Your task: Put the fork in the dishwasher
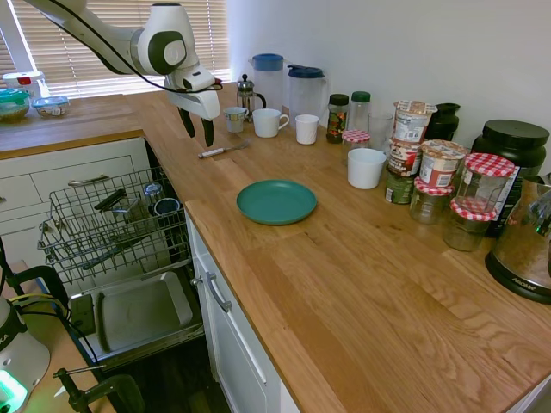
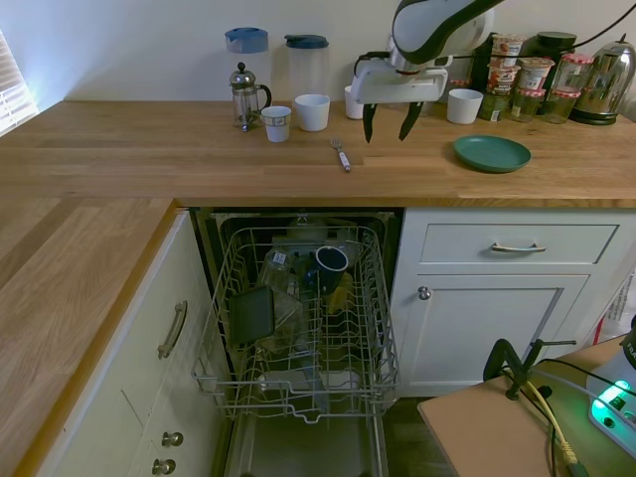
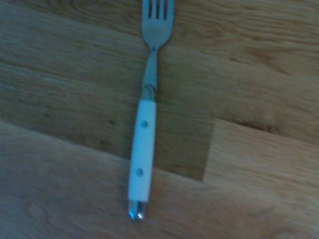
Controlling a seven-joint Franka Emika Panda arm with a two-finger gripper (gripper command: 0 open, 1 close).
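Low in the second exterior view, your dishwasher's grey wire pull-out rack (image 2: pixel 298 318) sits out, part full. Further back, mid-frame on the wooden counter (image 2: pixel 149 149), the small silver fork with a white handle (image 2: pixel 341 154) lies flat. Just above it hangs the dark two-finger claw (image 2: pixel 389 121), spread wide, holding nothing. You haven't picked it up yet: go down, pinch the handle. Rack contents are hard to tell apart.

Shiny metal fork (image 3: pixel 145 124) with white plastic handle, matt wooden worktop (image 3: pixel 259 169)
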